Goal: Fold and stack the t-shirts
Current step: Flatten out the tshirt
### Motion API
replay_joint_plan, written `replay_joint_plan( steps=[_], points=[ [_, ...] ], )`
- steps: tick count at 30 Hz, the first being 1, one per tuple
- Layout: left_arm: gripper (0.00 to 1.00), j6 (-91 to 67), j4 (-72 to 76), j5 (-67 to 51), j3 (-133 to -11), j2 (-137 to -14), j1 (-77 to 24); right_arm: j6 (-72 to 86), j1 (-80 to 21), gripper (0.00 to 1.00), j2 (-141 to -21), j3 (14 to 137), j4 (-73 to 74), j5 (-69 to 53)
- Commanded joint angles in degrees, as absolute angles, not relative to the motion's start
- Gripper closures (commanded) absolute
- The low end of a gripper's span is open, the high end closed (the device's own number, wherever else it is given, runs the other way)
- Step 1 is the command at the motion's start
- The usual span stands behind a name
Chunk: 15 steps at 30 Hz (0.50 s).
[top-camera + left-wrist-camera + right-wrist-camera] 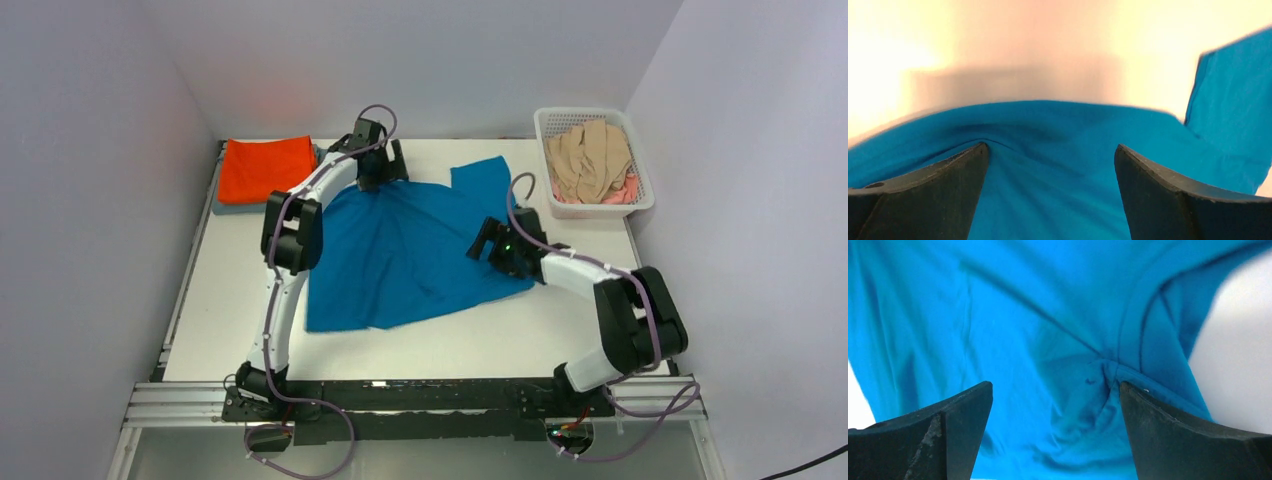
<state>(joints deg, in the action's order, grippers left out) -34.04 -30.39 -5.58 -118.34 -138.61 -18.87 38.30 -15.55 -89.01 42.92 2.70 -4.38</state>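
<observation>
A teal-blue t-shirt (410, 255) lies spread on the white table, one sleeve (485, 180) pointing to the far right. My left gripper (378, 180) is open at the shirt's far edge; in the left wrist view (1050, 150) its fingers straddle the blue cloth (1048, 190). My right gripper (488, 243) is open over the shirt's right side; in the right wrist view (1055, 390) its fingers stand over the cloth by the sleeve seam (1108, 370). A folded orange t-shirt (265, 168) lies on a grey one (225, 207) at the far left. Beige (590, 160) and pink (620, 193) shirts fill the basket.
The white lattice basket (640, 170) stands at the far right corner. White walls close the table on the left, back and right. A metal rail (420, 400) with both arm bases runs along the near edge.
</observation>
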Motion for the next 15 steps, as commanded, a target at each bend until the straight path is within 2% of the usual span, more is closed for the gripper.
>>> replay_joint_plan(
  steps=[1,6,12,15],
  points=[
    [0.01,-27.3,-36.7,-11.4,-130.7,-145.8,-19.1,46.6,-23.7,0.0,-85.1,34.3,5.8,-7.7],
    [0.01,-25.4,-28.5,-8.7,-116.3,-136.3,-18.9,40.1,-24.1,0.0,-82.1,38.4,11.0,0.6],
    [0.01,-18.4,-38.1,2.8,-123.6,-131.1,-18.8,31.4,-24.0,0.0,-80.2,48.1,15.0,4.0],
    [0.01,-16.5,-38.4,4.7,-119.4,-124.6,-18.8,25.2,-24.1,0.0,-80.5,51.2,12.2,-3.6]
  ],
)
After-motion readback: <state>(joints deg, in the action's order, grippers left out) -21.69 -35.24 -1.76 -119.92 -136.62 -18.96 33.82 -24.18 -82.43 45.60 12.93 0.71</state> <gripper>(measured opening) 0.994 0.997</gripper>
